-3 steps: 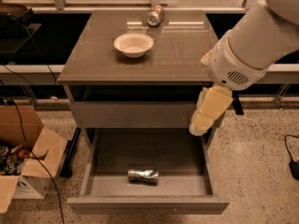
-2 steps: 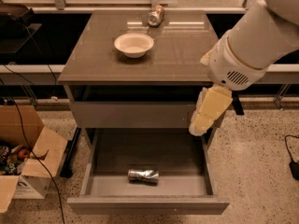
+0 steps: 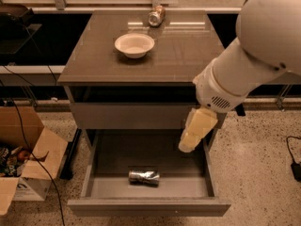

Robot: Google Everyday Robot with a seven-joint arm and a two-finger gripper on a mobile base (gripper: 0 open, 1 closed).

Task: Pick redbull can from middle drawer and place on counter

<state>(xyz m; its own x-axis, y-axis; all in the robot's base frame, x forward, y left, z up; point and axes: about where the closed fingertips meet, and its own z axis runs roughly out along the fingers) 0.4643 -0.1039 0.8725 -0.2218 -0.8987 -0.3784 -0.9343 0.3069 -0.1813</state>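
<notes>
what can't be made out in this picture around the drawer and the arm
All in the camera view:
- the gripper, hanging over the right side of the middle drawer: its tip reads only as one pale block.
- the counter: front right corner hidden behind the arm.
- the redbull can on the drawer floor: markings too small to read.
- the cardboard box: cut off by the left edge, contents too dark.
</notes>
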